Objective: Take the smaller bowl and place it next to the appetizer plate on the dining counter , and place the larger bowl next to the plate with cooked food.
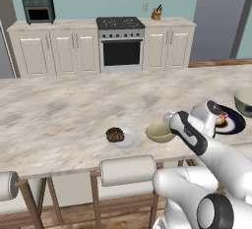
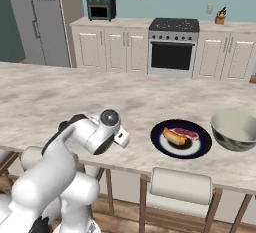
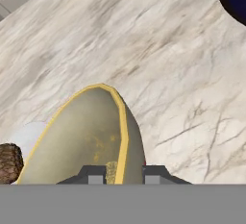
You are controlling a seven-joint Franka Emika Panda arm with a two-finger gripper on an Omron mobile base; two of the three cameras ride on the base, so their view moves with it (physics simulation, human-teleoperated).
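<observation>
My gripper (image 3: 123, 174) is shut on the yellowish rim of the smaller bowl (image 3: 86, 131), one finger inside it and one outside. In the left base view this olive-tan bowl (image 1: 158, 132) sits low at the dining counter (image 1: 59, 110), just right of the appetizer plate (image 1: 129, 139) with its dark brown lump. I cannot tell whether the bowl touches the stone. Further right is the plate with cooked food (image 2: 181, 138), dark with orange and pink pieces. The larger bowl (image 2: 235, 129) stands upright beside that plate, on its right. My arm hides the smaller bowl in the right base view.
Padded stools (image 1: 127, 170) line the near edge of the counter. Bare marbled top stretches left of and behind the plates. Across the room are a stove (image 1: 120, 43), cabinets and a small oven (image 1: 38, 9).
</observation>
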